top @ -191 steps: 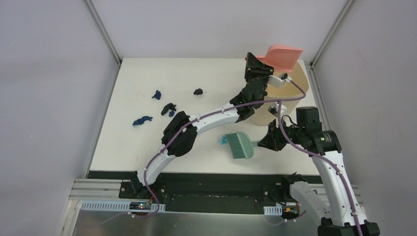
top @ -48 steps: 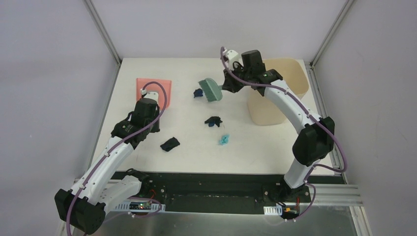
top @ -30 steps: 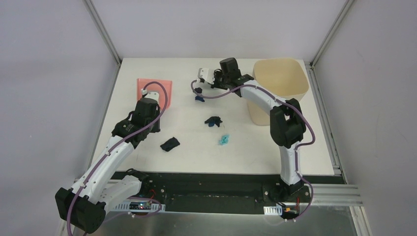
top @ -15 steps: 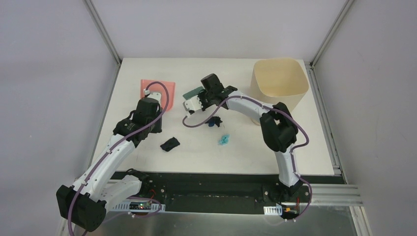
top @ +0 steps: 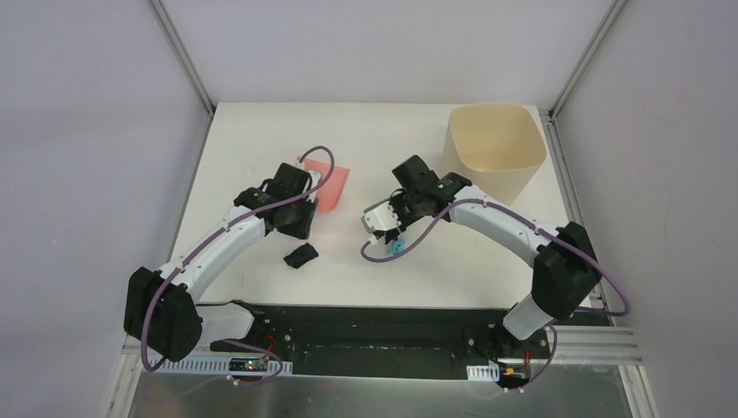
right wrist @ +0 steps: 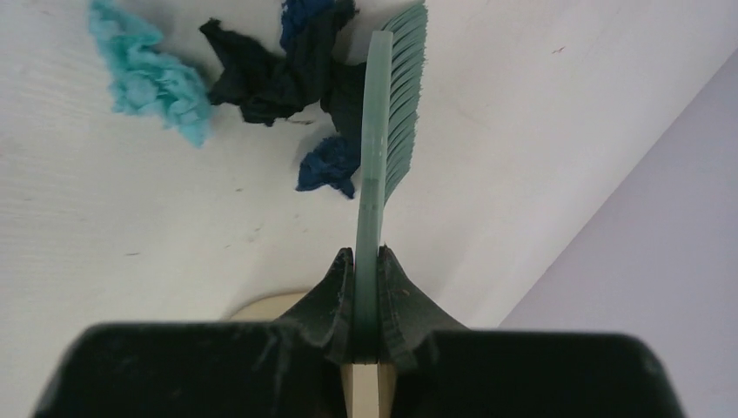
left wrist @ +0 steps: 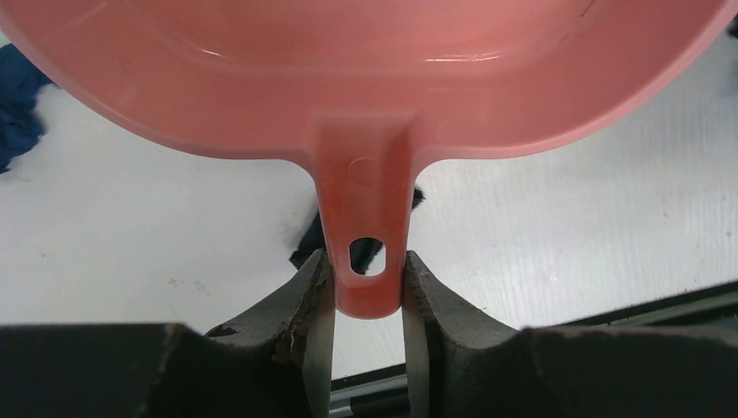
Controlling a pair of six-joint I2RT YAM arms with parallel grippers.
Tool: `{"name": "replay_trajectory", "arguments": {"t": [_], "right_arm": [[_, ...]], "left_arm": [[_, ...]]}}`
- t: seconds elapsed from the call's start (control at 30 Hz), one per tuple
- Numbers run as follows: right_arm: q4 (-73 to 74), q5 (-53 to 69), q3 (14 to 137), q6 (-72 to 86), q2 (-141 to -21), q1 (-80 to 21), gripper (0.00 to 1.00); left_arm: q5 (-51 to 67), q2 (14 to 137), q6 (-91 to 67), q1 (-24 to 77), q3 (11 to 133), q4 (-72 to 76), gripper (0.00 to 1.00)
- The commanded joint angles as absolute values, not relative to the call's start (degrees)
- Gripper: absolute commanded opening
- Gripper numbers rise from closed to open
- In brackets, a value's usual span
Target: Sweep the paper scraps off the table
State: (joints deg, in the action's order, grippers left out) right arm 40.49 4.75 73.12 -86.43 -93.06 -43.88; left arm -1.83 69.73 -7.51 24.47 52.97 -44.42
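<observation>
My left gripper [left wrist: 365,280] is shut on the handle of the pink dustpan [left wrist: 365,70], which hangs left of centre over the white table [top: 252,139]. My right gripper [right wrist: 365,261] is shut on the teal brush [right wrist: 387,122], whose bristles rest against the paper scraps: a black wad [right wrist: 265,78] and a dark blue wad [right wrist: 329,165], with a light teal wad [right wrist: 152,83] just beyond. In the top view the teal wad [top: 397,249] peeks out below the right gripper [top: 393,228]. Another black wad [top: 301,255] lies near the left gripper [top: 306,198].
The beige bin [top: 494,148] stands at the back right of the table. A dark blue wad [left wrist: 17,96] shows at the left edge of the left wrist view. Purple cables loop off both wrists. The black base rail runs along the near edge.
The left arm has carried the dustpan right and nearer, toward the table's middle. The right arm has dragged the brush nearer, bringing dark wads up to the teal one.
</observation>
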Motion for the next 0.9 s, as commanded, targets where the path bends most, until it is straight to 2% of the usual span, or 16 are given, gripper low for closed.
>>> {"name": "replay_trajectory", "arguments": {"t": [0.0, 0.2, 0.4, 0.63, 0.87], "right_arm": [[49.20, 4.88, 67.37, -78.32, -87.65, -44.09, 0.00], [49.76, 10.80, 68.69, -65.54, -80.13, -37.89, 0.00], [51.31, 15.85, 72.01, -53.52, -75.06, -31.72, 0.00], [45.02, 8.42, 73.81, -33.33, -74.69, -29.47, 0.00], [40.80, 4.75, 72.47, -21.93, -73.83, -29.27, 0.00]], "left_arm": [[-2.36, 71.35, -4.54, 31.00, 57.92, -47.25, 0.00], [-2.29, 77.63, -4.33, 38.66, 63.76, -57.62, 0.00], [2.46, 79.62, -6.59, 39.38, 69.25, -69.69, 0.00], [10.09, 83.36, -6.10, 39.96, 71.14, -74.87, 0.00], [8.66, 90.68, -7.05, 43.42, 67.95, -72.36, 0.02]]}}
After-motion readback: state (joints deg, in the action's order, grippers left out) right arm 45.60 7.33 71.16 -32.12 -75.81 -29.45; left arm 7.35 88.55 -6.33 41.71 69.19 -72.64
